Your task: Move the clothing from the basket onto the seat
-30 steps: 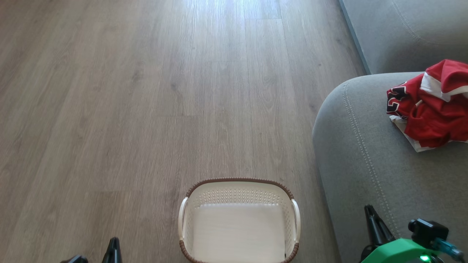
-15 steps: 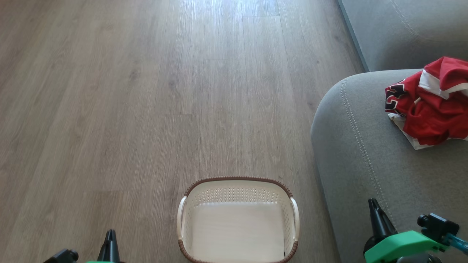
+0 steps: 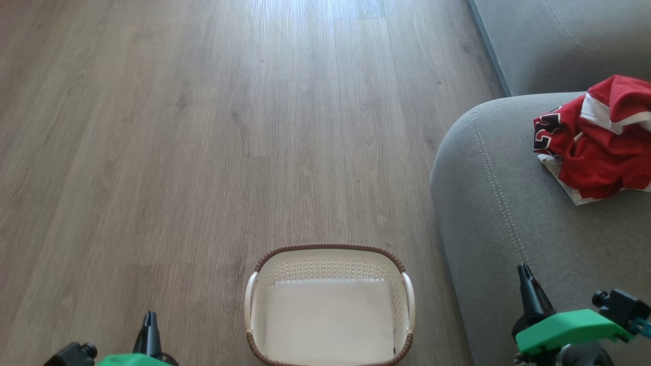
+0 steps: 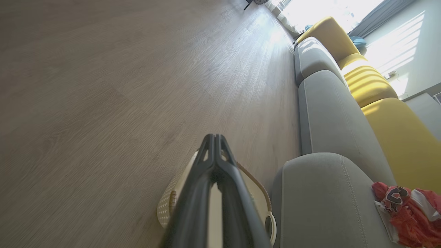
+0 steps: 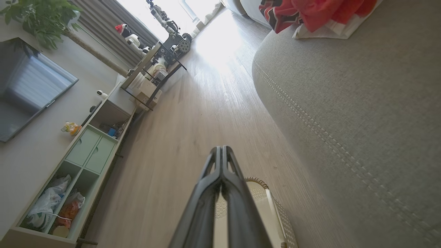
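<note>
The left pincer (image 3: 149,316) and right pincer (image 3: 522,269) are creeping upward, both pinched together, empty. The basket (image 3: 329,249) is sitting bare and the clothing (image 3: 595,152) is lying on the seat (image 3: 508,213) — looking done.

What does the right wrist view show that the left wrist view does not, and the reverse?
The right wrist view adds a TV, a shelf, a plant and the shut right gripper. The left wrist view adds yellow cushions and the shut left gripper. Both share the basket, the clothing on the seat, and the floor.
</note>
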{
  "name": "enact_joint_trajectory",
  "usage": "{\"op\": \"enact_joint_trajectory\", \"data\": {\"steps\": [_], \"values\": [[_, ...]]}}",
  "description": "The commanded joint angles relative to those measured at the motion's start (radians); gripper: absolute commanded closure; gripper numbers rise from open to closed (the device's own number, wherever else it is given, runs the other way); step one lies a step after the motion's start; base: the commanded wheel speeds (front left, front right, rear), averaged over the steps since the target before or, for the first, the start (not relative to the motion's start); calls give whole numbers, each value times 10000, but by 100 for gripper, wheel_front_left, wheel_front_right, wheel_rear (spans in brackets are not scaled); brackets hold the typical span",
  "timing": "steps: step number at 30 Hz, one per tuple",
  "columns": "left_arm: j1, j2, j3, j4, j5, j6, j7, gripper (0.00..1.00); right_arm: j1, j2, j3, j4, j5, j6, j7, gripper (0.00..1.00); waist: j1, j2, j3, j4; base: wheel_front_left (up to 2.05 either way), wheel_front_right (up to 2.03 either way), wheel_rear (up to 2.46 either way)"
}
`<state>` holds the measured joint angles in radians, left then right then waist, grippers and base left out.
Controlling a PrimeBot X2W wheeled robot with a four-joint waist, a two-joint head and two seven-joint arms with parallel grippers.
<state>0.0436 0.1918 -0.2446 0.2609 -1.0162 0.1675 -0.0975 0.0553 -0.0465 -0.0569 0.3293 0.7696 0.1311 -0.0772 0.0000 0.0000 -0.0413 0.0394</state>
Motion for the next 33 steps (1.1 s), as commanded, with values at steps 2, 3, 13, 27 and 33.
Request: {"op": "enact_joint_trajectory", "data": {"steps": [2, 3, 13, 27, 33], "values": [[-525, 11, 388, -377, -258, -102, 56, 100, -592, -46, 20, -380, 361, -2, 85, 100, 0, 0, 10, -10, 0, 0, 0], [-539, -9, 433, -387, -340, -131, 84, 100, -610, -48, 14, -385, 478, -2, 110, 100, 0, 0, 15, -16, 0, 0, 0], [-685, -224, 928, -496, -1247, -450, 395, 100, -812, -72, -54, -430, 1772, -2, 377, 100, 0, 0, 74, -77, 0, 0, 0], [-870, -498, 1558, -634, -2395, -854, 790, 100, -1067, -111, -126, -489, 3422, -2, 704, 100, 0, 0, 149, -155, 0, 0, 0], [-950, -616, 1828, -694, -2887, -1027, 960, 100, -1176, -133, -151, -514, 4135, -3, 840, 100, 0, 0, 181, -189, 0, 0, 0]]}}
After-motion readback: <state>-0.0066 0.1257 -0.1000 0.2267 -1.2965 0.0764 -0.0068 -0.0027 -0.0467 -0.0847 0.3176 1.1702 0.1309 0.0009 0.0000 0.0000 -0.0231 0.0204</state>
